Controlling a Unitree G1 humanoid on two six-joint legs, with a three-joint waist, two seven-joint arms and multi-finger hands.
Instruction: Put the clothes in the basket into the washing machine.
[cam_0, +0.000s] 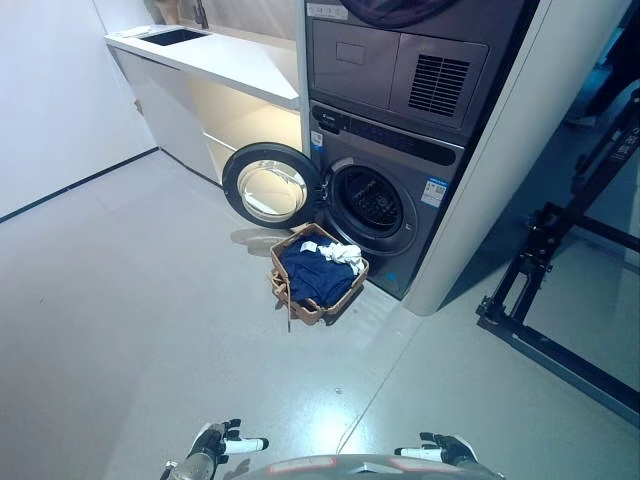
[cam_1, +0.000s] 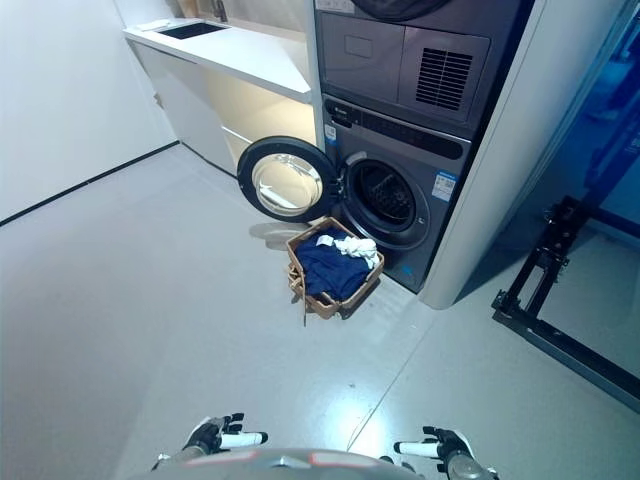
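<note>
Item 1, nearest me: my left hand (cam_0: 218, 442) at 7 o'clock and right hand (cam_0: 440, 450) at 5 o'clock, both low at the frame's bottom edge. Fingers on each are relaxed and extended, holding nothing, well apart from each other and from the work.

Item 2: open grey floor (cam_0: 130, 330) between me and the laundry. Nothing lies in the path ahead, so I judge a straight walk-in at 12 o'clock is possible.

Item 3, middle distance at 12 o'clock: wicker basket (cam_0: 346, 299) on the floor, holding dark blue clothes (cam_0: 312, 275) with a white garment (cam_0: 342, 254) on top at its far corner. The basket sits just beside the machine's front, below the opening.

Item 4, beyond: washing machine (cam_0: 400, 170), drum (cam_0: 367, 202) exposed, round door (cam_0: 270, 186) swung wide toward 11 o'clock.

Item 5, margins: white counter (cam_0: 230, 60) at 10 o'clock; black metal frame (cam_0: 545, 300) on the floor at 3 o'clock, the edge to keep off.

Step in hand, by my judgement: approach; nothing loaded yet. Next calls for closing in, stooping, and grasping cloth without nudging the basket or striking the door.
</note>
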